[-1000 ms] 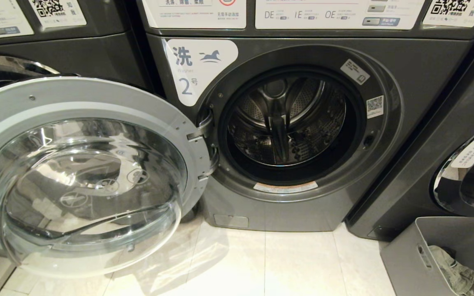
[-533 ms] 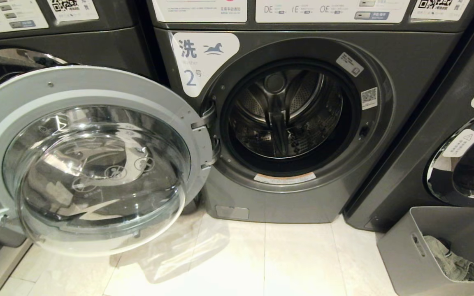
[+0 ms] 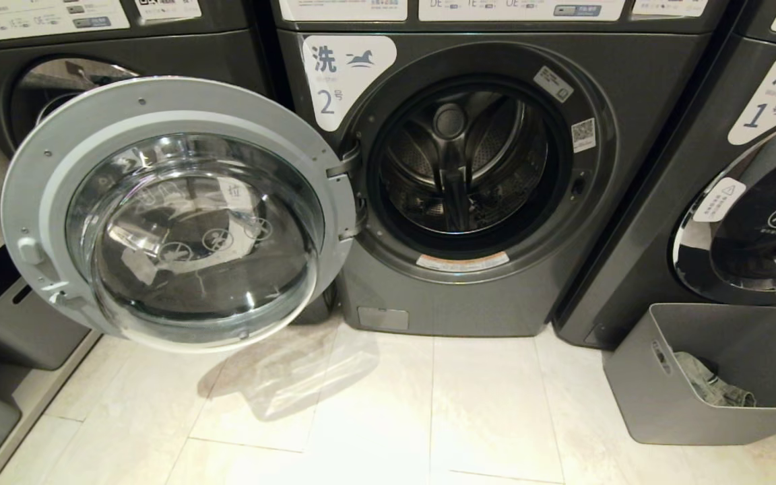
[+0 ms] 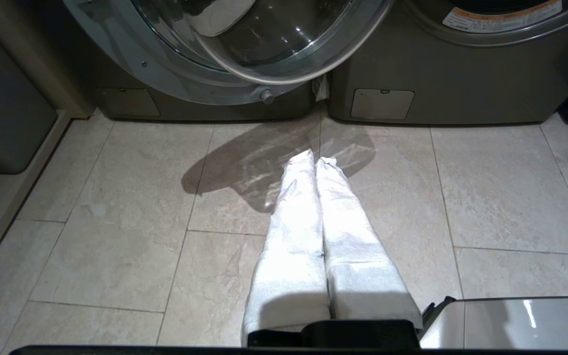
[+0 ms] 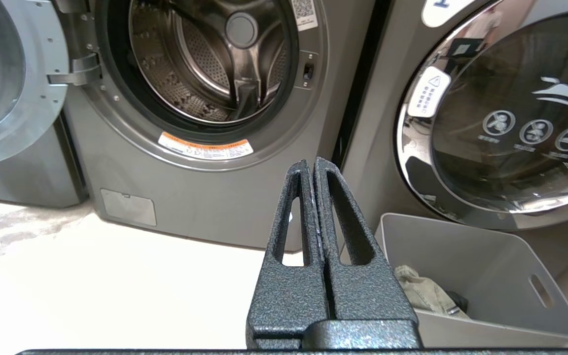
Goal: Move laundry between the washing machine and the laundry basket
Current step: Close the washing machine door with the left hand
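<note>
Right of the open washing machine (image 3: 469, 168), the laundry basket (image 5: 466, 246) of clothes (image 5: 424, 293) sits nearest the right gripper (image 5: 312, 170), which is clamped together and empty, as is the left gripper (image 4: 313, 160).

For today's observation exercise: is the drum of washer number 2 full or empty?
Empty. Through the open door, the drum shows only bare perforated metal; the only laundry visible lies in the grey basket.
</note>
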